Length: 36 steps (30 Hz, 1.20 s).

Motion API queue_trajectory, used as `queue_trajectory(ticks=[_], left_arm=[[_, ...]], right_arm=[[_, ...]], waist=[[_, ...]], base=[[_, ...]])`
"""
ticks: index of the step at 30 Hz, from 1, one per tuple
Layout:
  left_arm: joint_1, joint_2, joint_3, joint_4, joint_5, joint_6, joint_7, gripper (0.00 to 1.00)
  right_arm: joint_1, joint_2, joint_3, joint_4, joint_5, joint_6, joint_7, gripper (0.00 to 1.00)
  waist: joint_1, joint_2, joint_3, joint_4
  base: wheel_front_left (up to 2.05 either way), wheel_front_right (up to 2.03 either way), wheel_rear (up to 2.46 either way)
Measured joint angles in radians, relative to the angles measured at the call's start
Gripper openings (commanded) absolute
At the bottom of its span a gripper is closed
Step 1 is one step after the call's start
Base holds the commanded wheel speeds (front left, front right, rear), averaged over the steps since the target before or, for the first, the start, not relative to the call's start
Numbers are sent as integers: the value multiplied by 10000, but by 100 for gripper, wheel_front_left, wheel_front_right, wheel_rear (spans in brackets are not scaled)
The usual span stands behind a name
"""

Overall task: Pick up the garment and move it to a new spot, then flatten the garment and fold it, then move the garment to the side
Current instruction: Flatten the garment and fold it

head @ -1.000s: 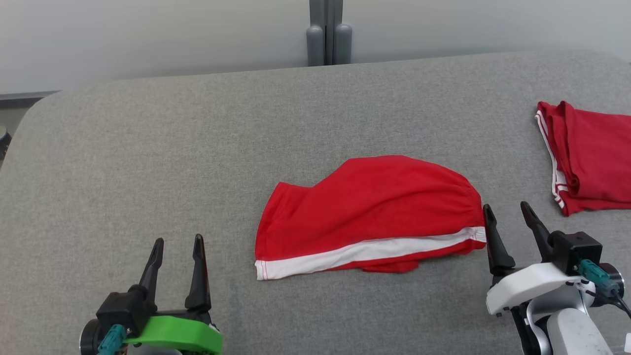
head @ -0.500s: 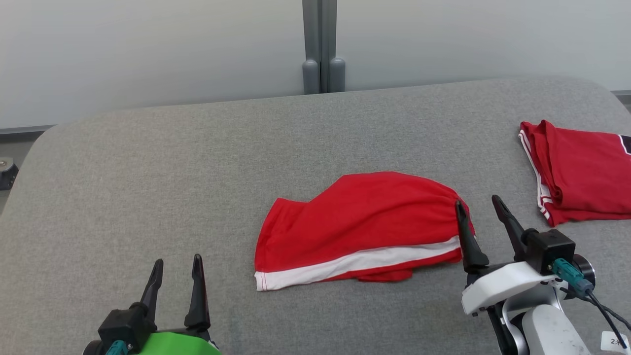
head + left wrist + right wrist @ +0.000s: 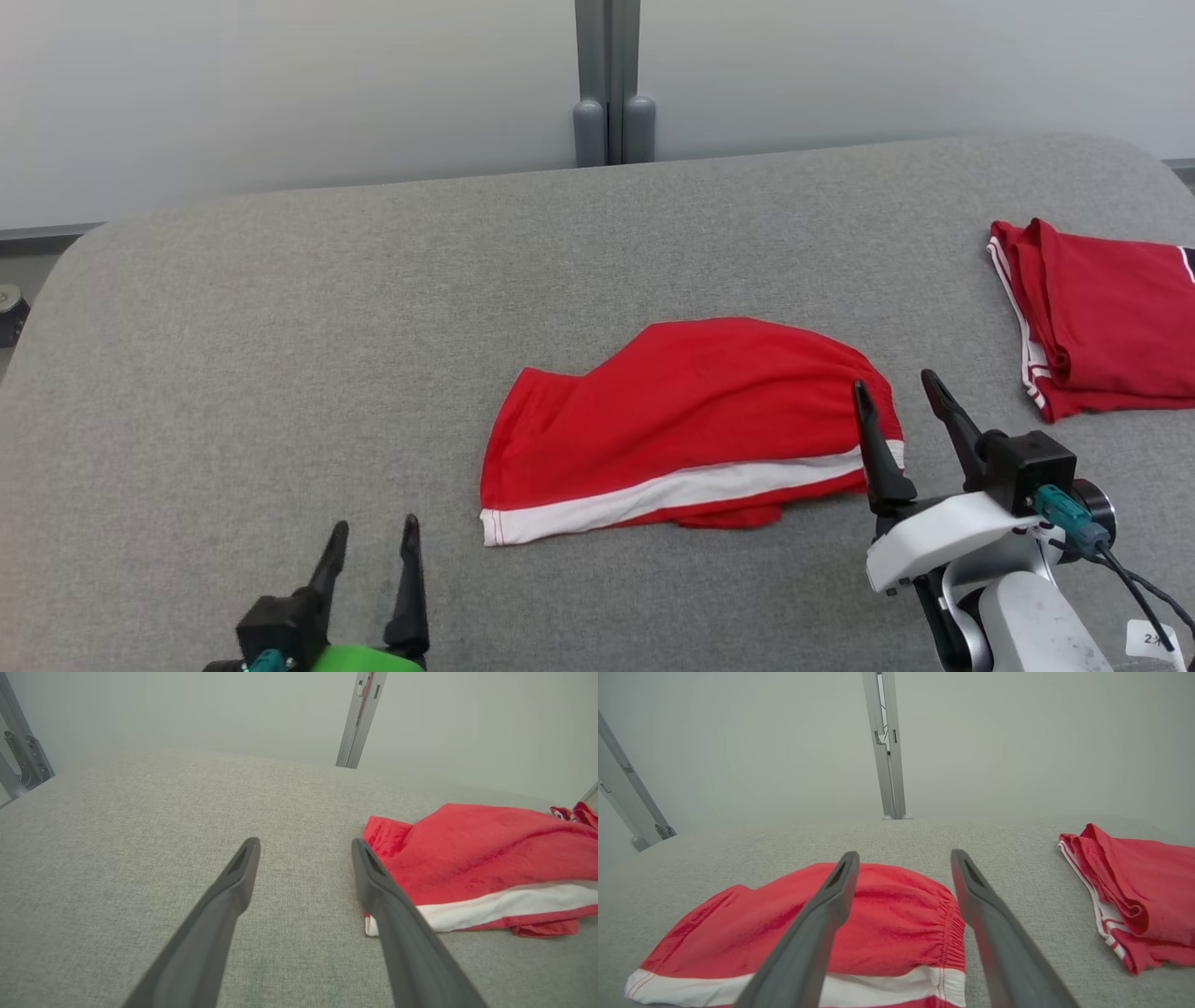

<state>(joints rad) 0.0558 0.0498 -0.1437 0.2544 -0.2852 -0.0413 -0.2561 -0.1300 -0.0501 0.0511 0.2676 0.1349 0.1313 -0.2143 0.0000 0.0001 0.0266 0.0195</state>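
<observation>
- In the middle of the bench point(image 3: 280, 327), the red shorts point(image 3: 691, 420) lie low and flat. The white stripe point(image 3: 672, 490) runs along the near edge, and the gathered waistband point(image 3: 955, 933) is at the robot's right end.
- The shorts look doubled over, one leg on the other, with a little cloth peeping out under the near edge. Judgement: the pick-up, the move and the flattening are done, and at least one fold is made.
- Right gripper point(image 3: 892, 380): jaws wide apart and empty. It hovers at the waistband end, one finger over the cloth and the other over bare bench. I cannot tell whether it touches the cloth.
- Left gripper point(image 3: 374, 523): jaws wide apart and empty. It sits low at the near edge, close to the hem corner point(image 3: 487, 527) but apart from it.
- A second red garment point(image 3: 1102, 327) lies folded at the bench's right edge, well apart from the shorts.
- Left to do, as I read it: possibly one more fold, then the move to the side.
</observation>
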Motion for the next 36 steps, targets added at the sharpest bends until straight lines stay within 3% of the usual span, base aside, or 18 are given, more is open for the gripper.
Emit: queue_trajectory(ticks=[9,19,21,22,23,27,31,36], left_arm=[[-1036,-8,-1296,1783,-301,-171,1609,100],[-1720,-8,-1455,2522,-430,-184,1588,100],[-1751,-8,-1467,2546,-502,-209,1532,79],[-1755,-8,-1465,2546,-552,-215,1521,54],[-1755,-8,-1465,2537,-579,-217,1486,46],[-1754,-6,-1484,2406,-652,-240,1388,28],[-1749,-4,-1524,2278,-708,-249,1363,0],[-1738,12,-1553,2148,-738,-247,1361,0]], right_arm=[[-221,6,-221,-13,-230,0,169,100],[-252,6,-468,-69,-334,0,224,100],[-237,4,-518,-65,-357,0,263,100],[-224,4,-543,-56,-410,0,301,100],[-206,4,-560,-48,-443,0,343,100],[-148,4,-541,-15,-543,0,558,100],[27,-140,-345,-15,-591,0,849,100],[136,-416,52,-88,-305,2,1262,100]], waist=[[0,0,507,-483],[0,0,1035,-1024],[0,0,1099,-1064],[0,0,1114,-1066],[0,0,1118,-1053],[0,0,1108,-974],[0,0,1095,-891],[0,0,1092,-842]], base=[[0,0,0],[0,0,0],[0,0,0],[0,0,0],[0,0,0],[0,0,0],[0,0,0],[0,0,0]])
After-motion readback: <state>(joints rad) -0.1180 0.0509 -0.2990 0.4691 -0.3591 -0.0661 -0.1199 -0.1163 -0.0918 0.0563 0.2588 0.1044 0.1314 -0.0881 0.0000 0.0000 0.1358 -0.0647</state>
